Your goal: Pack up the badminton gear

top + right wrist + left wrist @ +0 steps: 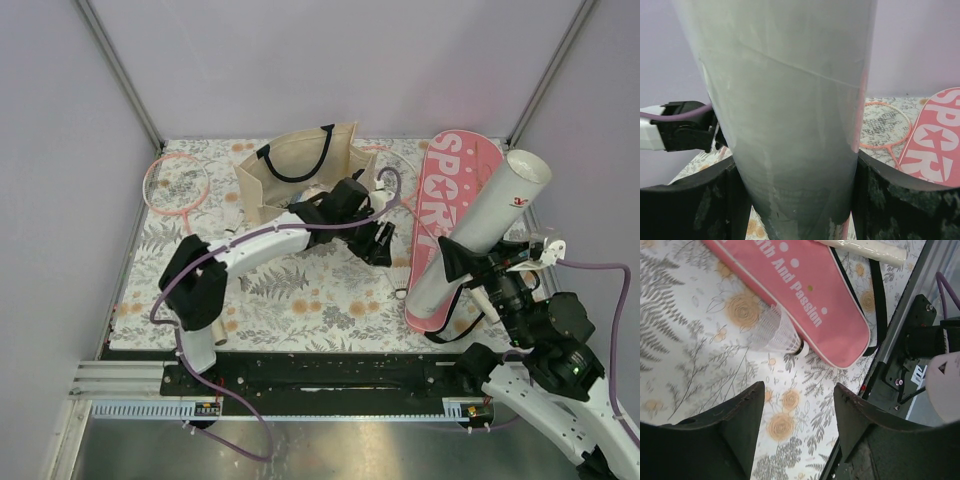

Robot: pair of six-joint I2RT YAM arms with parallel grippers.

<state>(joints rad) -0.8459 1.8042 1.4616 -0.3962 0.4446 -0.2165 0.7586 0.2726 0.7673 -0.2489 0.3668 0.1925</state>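
My right gripper [462,262] is shut on the long white tube [480,235] and holds it tilted over the pink "SPORT" cover [448,205]. In the right wrist view the tube [790,100] fills the space between the fingers [715,200]. My left gripper [378,245] is open and empty. In the left wrist view it [799,395] hovers just short of the white shuttlecock [775,332], which lies against the cover's edge [805,295]. One pink racket [178,185] lies at the far left. The second racket [885,125] lies behind the tube, its shaft running over the cover.
The beige tote bag [300,170] stands open at the back centre, behind my left arm. The cover's black strap [880,295] trails to the table's near edge. A white racket handle [865,247] lies by the cover. The black base rail [330,375] runs along the front.
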